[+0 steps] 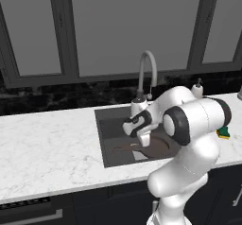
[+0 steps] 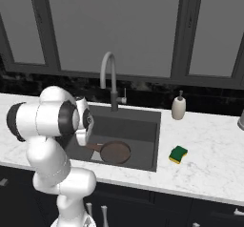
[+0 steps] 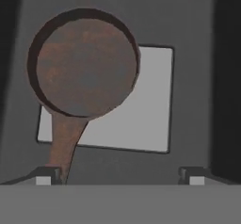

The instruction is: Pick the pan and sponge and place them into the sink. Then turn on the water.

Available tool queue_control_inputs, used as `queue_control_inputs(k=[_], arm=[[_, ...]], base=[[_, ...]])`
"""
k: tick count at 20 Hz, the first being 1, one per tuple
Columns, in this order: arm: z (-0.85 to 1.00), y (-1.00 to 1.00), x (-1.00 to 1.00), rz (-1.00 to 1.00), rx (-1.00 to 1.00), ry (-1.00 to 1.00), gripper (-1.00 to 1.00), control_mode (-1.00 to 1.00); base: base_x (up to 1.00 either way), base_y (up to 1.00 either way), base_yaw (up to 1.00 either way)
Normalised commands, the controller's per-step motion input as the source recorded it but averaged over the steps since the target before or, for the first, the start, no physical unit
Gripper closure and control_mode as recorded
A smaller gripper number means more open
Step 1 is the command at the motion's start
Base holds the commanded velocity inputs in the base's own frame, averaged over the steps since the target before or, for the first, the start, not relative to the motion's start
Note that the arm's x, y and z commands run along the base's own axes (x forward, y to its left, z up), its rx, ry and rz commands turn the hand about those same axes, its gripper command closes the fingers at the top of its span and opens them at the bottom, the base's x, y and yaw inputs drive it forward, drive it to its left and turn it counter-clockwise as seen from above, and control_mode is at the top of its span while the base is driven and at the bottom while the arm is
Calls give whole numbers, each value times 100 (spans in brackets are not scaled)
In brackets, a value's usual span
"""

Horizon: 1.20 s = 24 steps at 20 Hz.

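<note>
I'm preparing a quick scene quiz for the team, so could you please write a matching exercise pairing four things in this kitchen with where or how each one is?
Things:
1. pan
2. sponge
3. gripper
4. soap bottle

Places or states:
A. open, above the sink
B. lying on the sink floor
C. upright on the counter near the back wall
D. flat on the counter, right of the sink

Pairs: 1-B, 2-D, 3-A, 4-C

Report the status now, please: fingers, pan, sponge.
Fingers open, over the sink. Pan lying in the sink, released. Sponge on counter, right of sink. Nothing in the way.
</note>
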Motion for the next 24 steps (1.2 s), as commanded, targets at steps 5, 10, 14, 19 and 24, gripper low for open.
queue_control_inputs(k=[5, 10, 14, 19, 24], arm=[[100, -2, -73, 14, -13, 0, -100, -100], [100, -4, -30, 17, -3, 11, -100, -100], [100, -9, -26, 18, 0, 26, -100, -100], [73, -18, -39, 29, 0, 25, -100, -100], [0, -63, -6, 29, 10, 4, -100, -100]], base=[[0, 0, 0], [0, 0, 0], [0, 0, 0], [0, 0, 0], [0, 0, 0]])
